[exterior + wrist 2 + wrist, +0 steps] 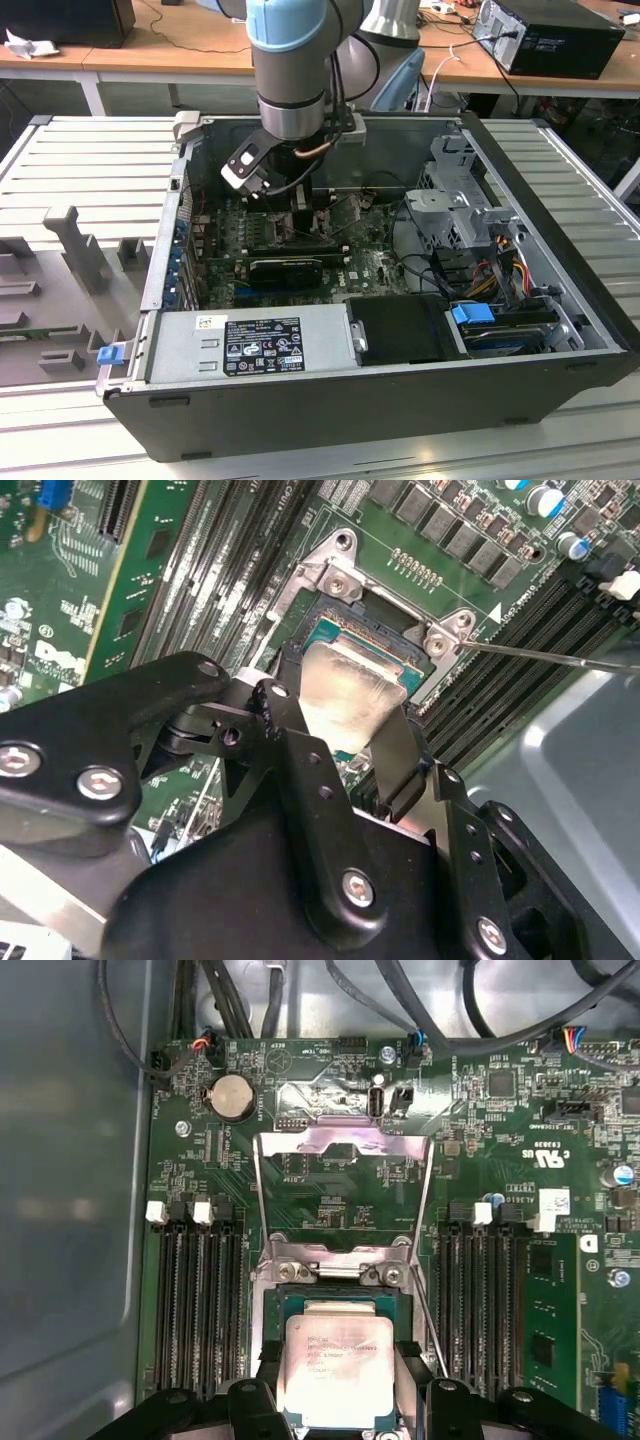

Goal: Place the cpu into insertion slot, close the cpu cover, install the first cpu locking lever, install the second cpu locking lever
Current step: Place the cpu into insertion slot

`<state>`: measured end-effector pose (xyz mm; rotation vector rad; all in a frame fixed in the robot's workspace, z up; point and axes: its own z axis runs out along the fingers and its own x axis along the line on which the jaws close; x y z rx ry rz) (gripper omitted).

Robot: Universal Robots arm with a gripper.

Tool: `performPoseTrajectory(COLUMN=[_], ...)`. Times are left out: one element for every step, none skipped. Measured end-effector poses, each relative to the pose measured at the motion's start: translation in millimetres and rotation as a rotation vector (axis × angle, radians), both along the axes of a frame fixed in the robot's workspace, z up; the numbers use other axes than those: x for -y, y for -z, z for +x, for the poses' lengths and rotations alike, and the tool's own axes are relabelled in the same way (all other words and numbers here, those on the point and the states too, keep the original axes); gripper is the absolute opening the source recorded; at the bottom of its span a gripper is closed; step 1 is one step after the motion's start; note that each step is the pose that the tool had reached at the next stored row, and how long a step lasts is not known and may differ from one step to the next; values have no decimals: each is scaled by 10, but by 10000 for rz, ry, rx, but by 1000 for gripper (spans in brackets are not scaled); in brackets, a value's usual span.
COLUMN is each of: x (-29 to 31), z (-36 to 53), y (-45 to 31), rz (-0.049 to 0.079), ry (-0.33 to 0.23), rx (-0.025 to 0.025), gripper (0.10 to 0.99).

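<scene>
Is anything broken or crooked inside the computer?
Nothing looks broken or crooked. The gripper holds the cpu at the insertion slot, lined up square with its edges. The cpu cover is flipped open beyond the slot. It looks flat and unbent.

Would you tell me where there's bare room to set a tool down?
Bare table slats on the exterior view's right of the case. Crowded around the cpu: the gripper holds it, memory slots flank it, the cover stands open.
</scene>
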<state>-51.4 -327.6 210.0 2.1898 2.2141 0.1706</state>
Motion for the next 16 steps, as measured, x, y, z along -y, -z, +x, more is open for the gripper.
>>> performPoseTrajectory(x=[-1,-1,-1,-1,-3,-4,-4,-5,-5,-5,-6,-6,-6,-7,-7,-7], z=[0,0,0,0,-1,0,-2,-2,-3,-3,-2,-3,-2,-2,-2,-2], y=[6,14,20,31,40,47,64,88,99,100,102,103,104,107,106,105], rz=[0,0,1,0,1,0,-1,1,-1,-3,-1,-1,-1,6,4,1], ry=[15,42,70,102,114,115,115,114,115,114,115,115,115,114,114,114], rx=[0,0,0,0,1,1,0,-1,-3,-2,-1,-1,3,4,2,0], gripper=[522,522,522,522,522,522,522,522,522,522,522,522,522,533,600,600])
